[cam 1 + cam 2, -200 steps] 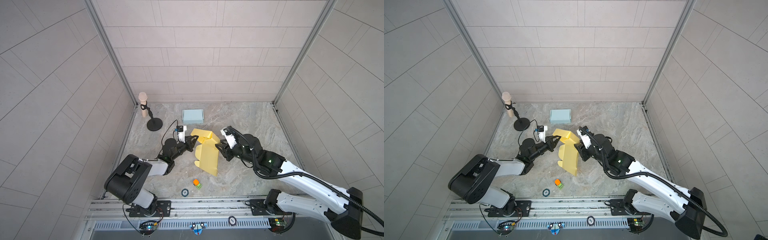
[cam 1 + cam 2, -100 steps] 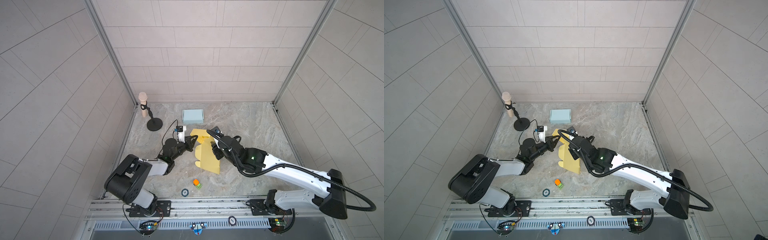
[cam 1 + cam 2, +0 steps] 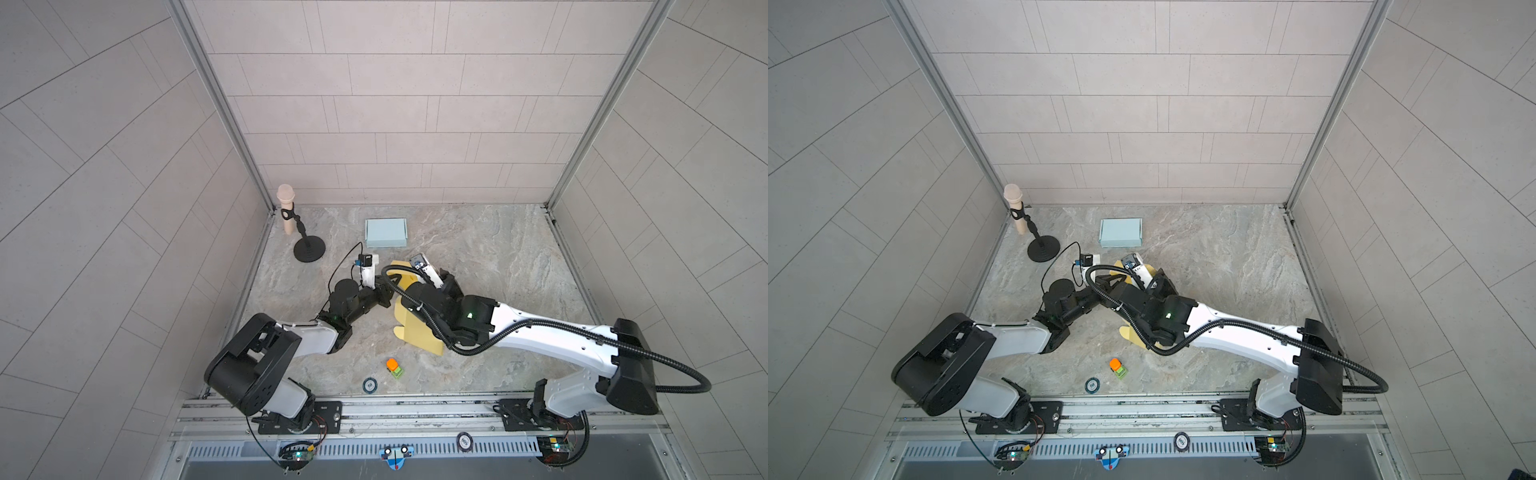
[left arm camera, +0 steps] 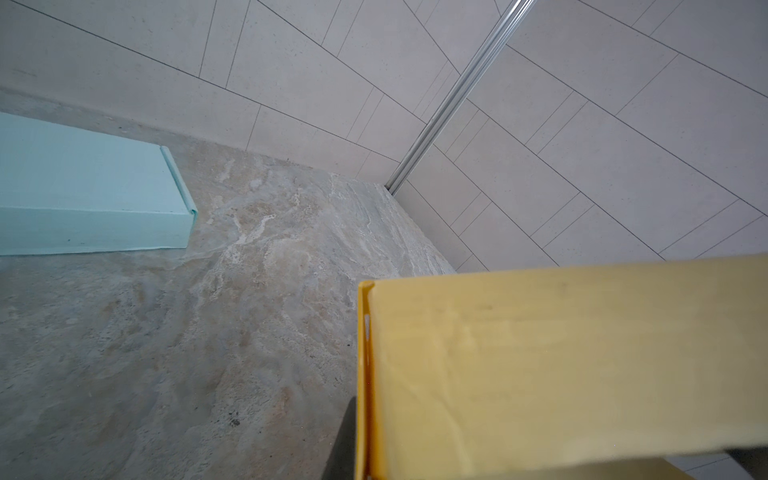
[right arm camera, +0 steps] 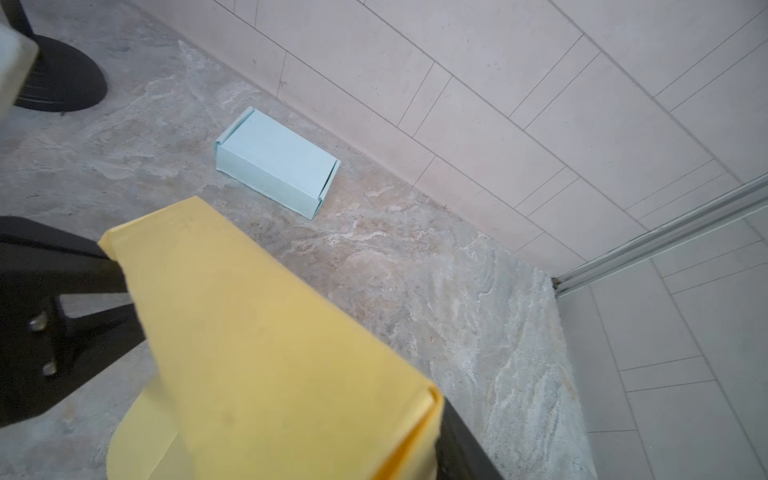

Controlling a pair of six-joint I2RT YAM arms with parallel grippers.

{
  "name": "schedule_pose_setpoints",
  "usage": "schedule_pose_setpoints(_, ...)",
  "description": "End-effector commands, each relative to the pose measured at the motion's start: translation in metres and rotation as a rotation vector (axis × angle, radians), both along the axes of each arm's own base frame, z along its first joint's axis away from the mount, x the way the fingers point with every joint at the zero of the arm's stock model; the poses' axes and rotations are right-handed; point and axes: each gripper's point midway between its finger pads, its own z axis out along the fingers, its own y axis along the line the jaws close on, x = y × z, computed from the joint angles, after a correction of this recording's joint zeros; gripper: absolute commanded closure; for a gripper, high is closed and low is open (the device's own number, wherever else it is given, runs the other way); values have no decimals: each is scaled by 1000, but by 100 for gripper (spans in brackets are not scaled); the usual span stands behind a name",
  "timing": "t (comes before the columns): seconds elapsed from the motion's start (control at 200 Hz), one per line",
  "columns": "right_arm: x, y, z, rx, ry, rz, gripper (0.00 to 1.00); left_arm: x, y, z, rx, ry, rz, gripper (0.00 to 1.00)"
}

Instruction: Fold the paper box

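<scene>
Plainly, in the middle of the table (image 3: 478,249), the half-folded paper box (image 3: 419,332) looks light, thin and easily creased, best pinched at a panel edge near a fold, where the left gripper (image 3: 384,293) is clamped on it, while the jaws of the right gripper (image 3: 448,283) are hidden, so their state cannot be told.

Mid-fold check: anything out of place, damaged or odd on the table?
Nothing is spilled or visibly damaged. The yellow box is half-folded, a rounded flap lying flat on the table. Two strays lie near the front edge, apart from it: a small orange-and-green toy and a round disc.
</scene>
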Motion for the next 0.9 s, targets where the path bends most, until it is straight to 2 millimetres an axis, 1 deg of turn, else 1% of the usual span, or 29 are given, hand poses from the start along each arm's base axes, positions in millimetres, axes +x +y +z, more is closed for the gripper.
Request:
schedule_pose_setpoints(0.0,2,-11,15,-97,-107,-117,55,-7,-5,15,-11,-52,-30,92)
schedule_pose_setpoints(0.12,0,-10,22,-174,-171,-162,61,-8,-5,17,-15,-53,-27,92)
schedule_pose_setpoints(0.2,0,-11,26,-192,-206,-191,65,-8,-5,18,-20,-54,-27,92)
schedule_pose_setpoints(0.265,0,-12,28,-213,-219,-206,70,-9,-5,19,-25,-54,-27,92)
schedule_pose_setpoints(0.41,0,-11,26,-254,-233,-217,81,-10,-5,20,-32,-56,-26,92)
schedule_pose_setpoints(0.636,2,-14,19,-256,-234,-235,92,-12,-7,23,-38,-62,-32,92)
schedule_pose_setpoints(0.701,3,-16,17,-249,-227,-239,92,-12,-7,22,-37,-61,-31,92)
schedule_pose_setpoints(0.726,5,-17,14,-244,-217,-240,90,-12,-7,22,-37,-61,-32,92)
schedule_pose_setpoints(0.811,8,-19,7,-219,-192,-244,82,-12,-8,21,-30,-58,-31,92)
schedule_pose_setpoints(0.896,9,-19,0,-183,-163,-228,72,-9,-6,13,-5,-34,-16,92)
